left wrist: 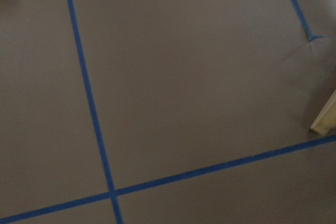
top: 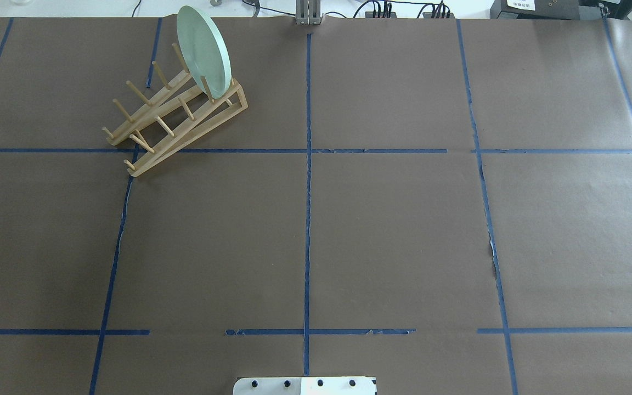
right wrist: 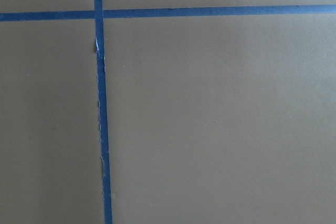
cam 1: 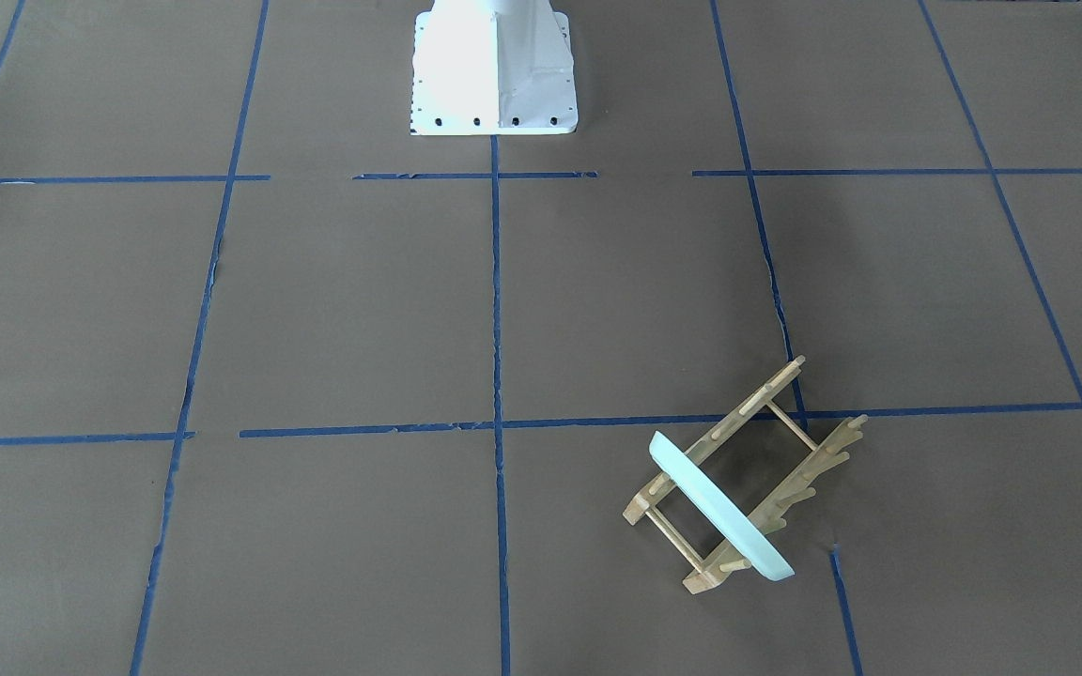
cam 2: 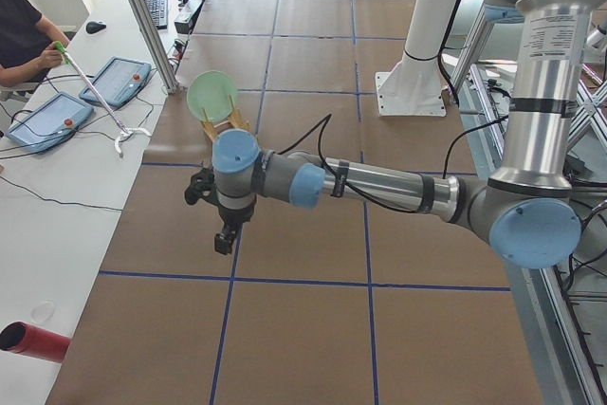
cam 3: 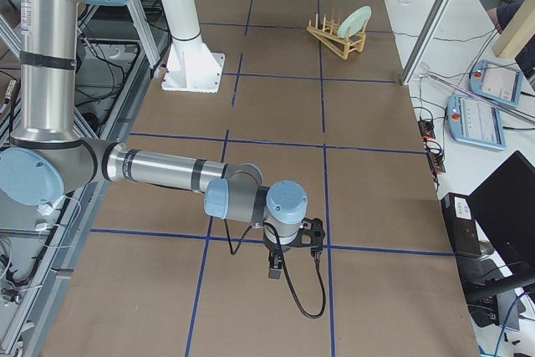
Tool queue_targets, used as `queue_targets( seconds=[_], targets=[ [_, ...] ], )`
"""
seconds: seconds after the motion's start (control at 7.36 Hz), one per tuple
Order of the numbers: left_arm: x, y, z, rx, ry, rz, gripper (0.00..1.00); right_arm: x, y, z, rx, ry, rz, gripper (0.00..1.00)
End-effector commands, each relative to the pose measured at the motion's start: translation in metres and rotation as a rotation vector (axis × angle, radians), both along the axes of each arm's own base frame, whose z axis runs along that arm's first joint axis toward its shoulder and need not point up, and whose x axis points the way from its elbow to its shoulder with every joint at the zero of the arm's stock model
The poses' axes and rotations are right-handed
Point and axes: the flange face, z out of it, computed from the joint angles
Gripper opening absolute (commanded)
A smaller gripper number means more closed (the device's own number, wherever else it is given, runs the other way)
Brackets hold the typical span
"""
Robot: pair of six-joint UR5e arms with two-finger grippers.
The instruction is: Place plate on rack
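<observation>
Mint-green plate (top: pixel 204 52) stands in the rack (top: pixel 176 118); only side views show left tool (cam 2: pixel 224 242) and right tool (cam 3: pixel 274 272), openness unclear.

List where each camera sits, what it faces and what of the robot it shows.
Front-facing: across the table, facing the robot; shows its base, the plate in the rack.
Overhead: above the robot's base, looking down; only the base's edge.
Exterior left: table's left end; left arm and left gripper.
Exterior right: opposite end; right arm and right gripper.
Left wrist: down at taped paper and a rack corner; no body.
Right wrist: taped paper only.
Shared: every exterior view shows plate and rack.
</observation>
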Motion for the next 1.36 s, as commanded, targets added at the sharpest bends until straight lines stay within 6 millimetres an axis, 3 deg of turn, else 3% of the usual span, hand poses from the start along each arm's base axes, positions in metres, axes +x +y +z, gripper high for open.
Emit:
queue_targets(
  seconds=[0.0, 0.27, 0.41, 0.54, 1.22],
  targets=[
    [-0.037, 0.055, 0.051, -0.127, 0.008, -0.011, 1.00, 0.000, 0.000, 0.001, -0.001, 0.000, 0.000, 1.00],
    [-0.036, 0.056, 0.053, -0.150, 0.018, -0.017, 1.00, 0.000, 0.000, 0.001, -0.001, 0.000, 0.000, 1.00],
    [-0.030, 0.053, 0.044, -0.265, 0.116, -0.093, 1.00, 0.000, 0.000, 0.001, -0.001, 0.000, 0.000, 1.00],
    [-0.029, 0.053, 0.034, -0.271, 0.140, -0.111, 1.00, 0.000, 0.000, 0.001, -0.001, 0.000, 0.000, 1.00],
    [-0.028, 0.055, 0.037, -0.243, 0.139, -0.107, 1.00, 0.000, 0.000, 0.001, -0.001, 0.000, 0.000, 1.00]
  ],
)
